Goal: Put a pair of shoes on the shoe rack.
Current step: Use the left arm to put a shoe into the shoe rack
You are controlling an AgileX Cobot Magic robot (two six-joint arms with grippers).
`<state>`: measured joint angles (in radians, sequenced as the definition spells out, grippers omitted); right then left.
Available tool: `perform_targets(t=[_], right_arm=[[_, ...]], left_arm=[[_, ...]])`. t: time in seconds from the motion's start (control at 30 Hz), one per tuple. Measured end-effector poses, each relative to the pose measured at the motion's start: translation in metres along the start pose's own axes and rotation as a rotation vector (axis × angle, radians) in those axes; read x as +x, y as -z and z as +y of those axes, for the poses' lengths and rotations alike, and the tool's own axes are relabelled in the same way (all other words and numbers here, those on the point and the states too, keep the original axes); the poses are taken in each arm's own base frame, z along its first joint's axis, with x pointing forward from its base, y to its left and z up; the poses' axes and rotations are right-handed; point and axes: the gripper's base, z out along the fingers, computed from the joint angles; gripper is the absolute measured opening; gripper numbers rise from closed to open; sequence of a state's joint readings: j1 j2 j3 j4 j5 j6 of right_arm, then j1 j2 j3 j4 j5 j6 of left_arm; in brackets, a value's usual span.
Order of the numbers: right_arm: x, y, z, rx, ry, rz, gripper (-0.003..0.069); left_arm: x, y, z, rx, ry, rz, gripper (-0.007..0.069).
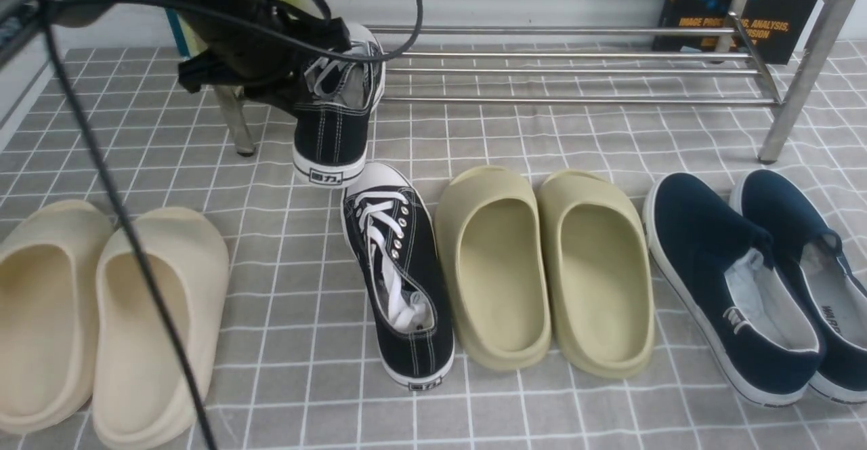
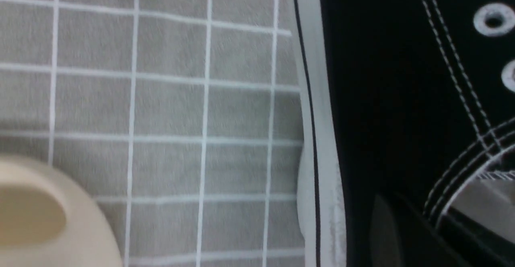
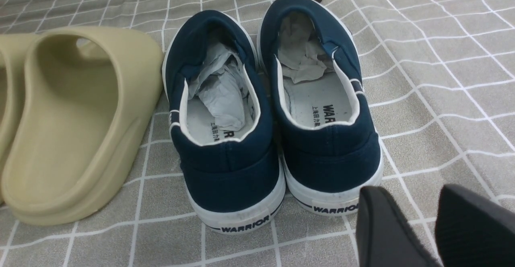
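On checked cloth (image 1: 271,341), left gripper (image 1: 305,77) clamps a sneaker (image 1: 335,131) at the rack (image 1: 576,70); right gripper (image 3: 426,235) narrowly parted, empty; slip-ons (image 3: 225,158) hold paper (image 3: 221,94).

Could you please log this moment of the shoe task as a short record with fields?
Left gripper: shut on the held sneaker, raised at the left end of the shoe rack, toe toward its bars
Second sneaker: on the checked cloth, in front of the rack
Right gripper: open, empty, near the navy slip-ons
Other shoes: cream slides, olive slides, on the cloth
Pair on rack: not yet
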<state>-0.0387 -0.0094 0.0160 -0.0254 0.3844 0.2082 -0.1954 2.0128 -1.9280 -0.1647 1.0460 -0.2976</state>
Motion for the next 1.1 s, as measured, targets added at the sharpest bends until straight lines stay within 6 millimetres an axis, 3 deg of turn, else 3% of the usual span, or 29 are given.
perform_targets(t=[0.3,0.7,0.93,1.0,1.03,1.07,1.1], right_arm=[[0.000,0.000,0.000,0.000,0.000,0.000,0.0239],[0.000,0.000,0.000,0.000,0.000,0.000,0.0239],[0.000,0.000,0.000,0.000,0.000,0.000,0.0239],[0.000,0.000,0.000,0.000,0.000,0.000,0.0239],[0.000,0.000,0.000,0.000,0.000,0.000,0.0239],[0.000,0.000,0.000,0.000,0.000,0.000,0.0239],[0.000,0.000,0.000,0.000,0.000,0.000,0.0239]], left_arm=[[-0.037,-0.031,0.001,-0.060,0.007,-0.141,-0.0013],[-0.050,-0.064,0.004,-0.040,0.025,-0.269,0.0011],[-0.056,-0.058,0.004,-0.055,-0.007,-0.330,0.0134],[-0.052,-0.045,0.004,-0.081,-0.008,-0.286,0.0185],[-0.052,-0.043,0.004,-0.085,-0.007,-0.279,0.0185],[-0.046,-0.027,0.004,-0.115,-0.013,-0.220,0.0197],[-0.045,-0.027,0.005,-0.120,-0.014,-0.208,0.0199]])
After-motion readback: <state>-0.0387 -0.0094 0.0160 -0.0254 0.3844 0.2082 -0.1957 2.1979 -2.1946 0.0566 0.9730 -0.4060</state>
